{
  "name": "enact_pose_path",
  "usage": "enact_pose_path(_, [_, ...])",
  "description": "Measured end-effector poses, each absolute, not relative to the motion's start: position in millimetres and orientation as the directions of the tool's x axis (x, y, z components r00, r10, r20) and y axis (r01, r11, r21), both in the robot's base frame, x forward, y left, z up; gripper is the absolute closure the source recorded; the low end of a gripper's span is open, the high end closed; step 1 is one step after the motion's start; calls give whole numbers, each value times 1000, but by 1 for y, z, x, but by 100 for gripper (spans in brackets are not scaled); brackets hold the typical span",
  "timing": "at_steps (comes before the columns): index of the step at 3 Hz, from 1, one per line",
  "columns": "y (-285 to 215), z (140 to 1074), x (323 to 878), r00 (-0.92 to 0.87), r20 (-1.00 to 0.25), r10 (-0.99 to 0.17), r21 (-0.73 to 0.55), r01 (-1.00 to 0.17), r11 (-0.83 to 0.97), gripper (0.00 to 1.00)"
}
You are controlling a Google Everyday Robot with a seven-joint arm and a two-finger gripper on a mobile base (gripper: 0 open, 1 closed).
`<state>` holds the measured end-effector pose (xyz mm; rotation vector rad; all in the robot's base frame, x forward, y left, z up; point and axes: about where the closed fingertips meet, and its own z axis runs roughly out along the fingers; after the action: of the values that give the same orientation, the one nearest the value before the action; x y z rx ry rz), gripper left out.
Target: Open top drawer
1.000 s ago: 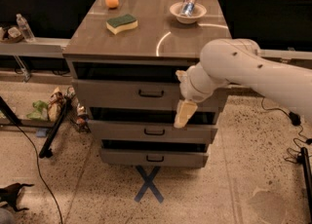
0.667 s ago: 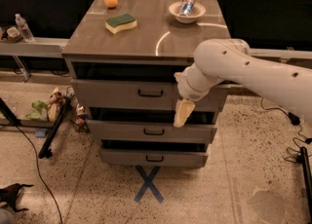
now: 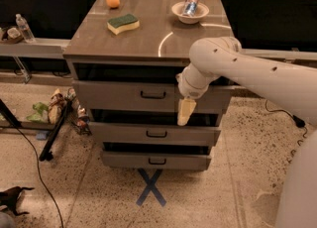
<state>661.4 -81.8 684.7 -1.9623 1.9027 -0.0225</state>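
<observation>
The top drawer [image 3: 119, 95] is the widest grey front under the countertop, with a small black bar handle [image 3: 153, 94] at its centre. It sits flush in the cabinet. My gripper [image 3: 185, 112] hangs from the white arm in front of the drawer's right half, to the right of the handle and slightly below it, its pale tip pointing down over the gap above the middle drawer [image 3: 154, 134]. It does not touch the handle. The smallest drawer [image 3: 156, 161] is at the bottom.
On the countertop [image 3: 148, 38] lie an orange [image 3: 113, 0], a green-and-yellow sponge [image 3: 123, 23] and a white bowl [image 3: 189, 12] holding a can. A blue X [image 3: 150, 187] marks the floor in front. Cables, a stand leg and clutter lie at the left.
The arm and gripper have shifted slightly left, toward the handle. The drawers have not moved.
</observation>
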Motion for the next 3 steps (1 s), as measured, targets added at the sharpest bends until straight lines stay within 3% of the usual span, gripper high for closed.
enact_pose_path(1, [-82,677,669,78,-239,-968,-285,-958,-6,15])
enact_pose_path(2, [-84,673,671,81,-223,-971,-275,-961,-17,39])
enact_pose_path(3, [-89,673,666,68,-216,-974,-252,-968,-11,70])
